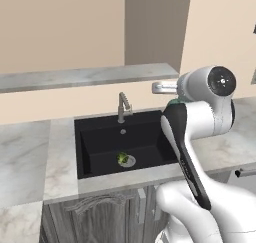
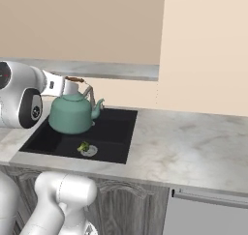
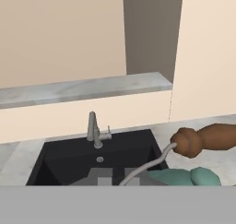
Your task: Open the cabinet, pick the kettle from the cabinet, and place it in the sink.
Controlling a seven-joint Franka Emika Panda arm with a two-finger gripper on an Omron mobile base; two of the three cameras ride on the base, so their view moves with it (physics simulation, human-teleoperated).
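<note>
The teal-green kettle (image 2: 72,114) hangs over the left part of the black sink (image 2: 114,127), spout to the right. My gripper (image 2: 69,80) is shut on its thin arched handle (image 2: 75,79) at the top. In the left base view my arm hides most of the kettle; only a teal sliver (image 1: 174,102) shows below the hand (image 1: 164,87), at the right end of the sink (image 1: 100,137). The hand view shows the reddish-brown handle (image 3: 208,139) and the teal body (image 3: 184,176) at the lower right, with the sink (image 3: 69,158) below. The wall cabinet is out of view.
A grey faucet (image 1: 122,107) stands at the basin's back rim. A small green-yellow item (image 1: 122,159) lies on the drain. Pale marble counter (image 2: 193,142) runs right of the sink, with a raised ledge (image 1: 85,77) behind and grey floor cabinets (image 2: 126,210) below.
</note>
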